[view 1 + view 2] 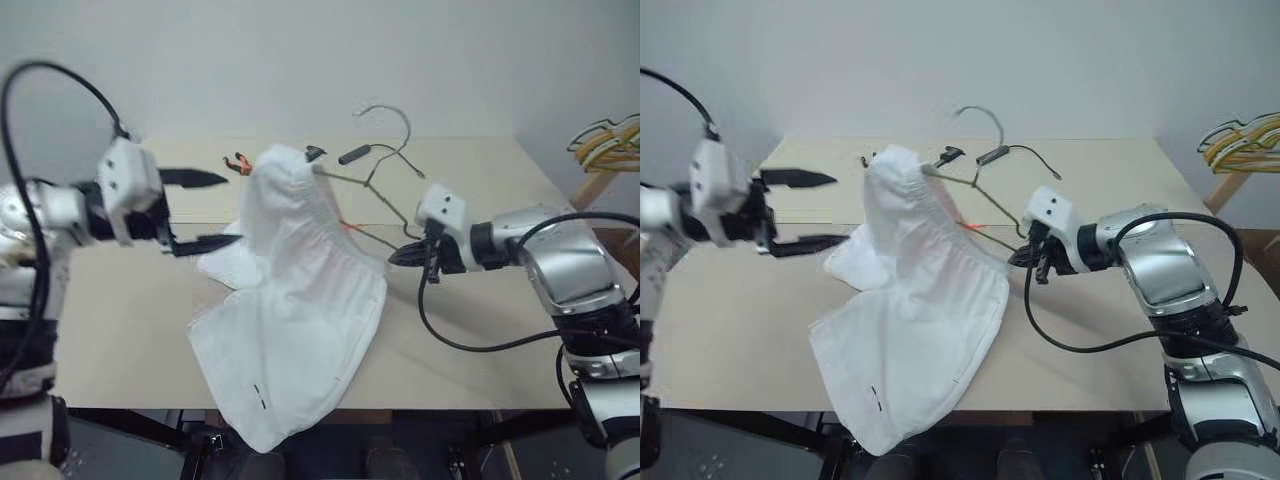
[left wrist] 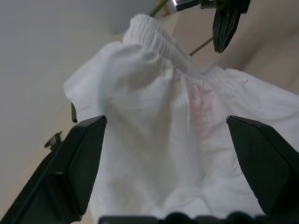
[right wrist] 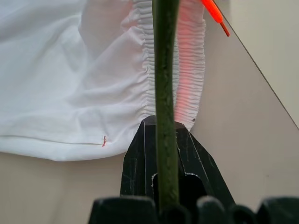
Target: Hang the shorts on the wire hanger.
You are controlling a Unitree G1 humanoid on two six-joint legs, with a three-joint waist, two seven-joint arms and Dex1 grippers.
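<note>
Soft, even light fills the room, and the head views look hazy and low in contrast. The shorts [image 1: 300, 300] are near blown out, their folds faint. Only weak shadows lie on the worktop [image 1: 130, 330] beside the cloth. In the right wrist view the wire hanger [image 3: 164, 93] is blurred, very close to the lens. The left hand [image 2: 168, 154] shows soft-edged fingers.

Shorts [image 1: 300, 290] on hanger [image 1: 375, 185], above table [image 1: 120, 320].
</note>
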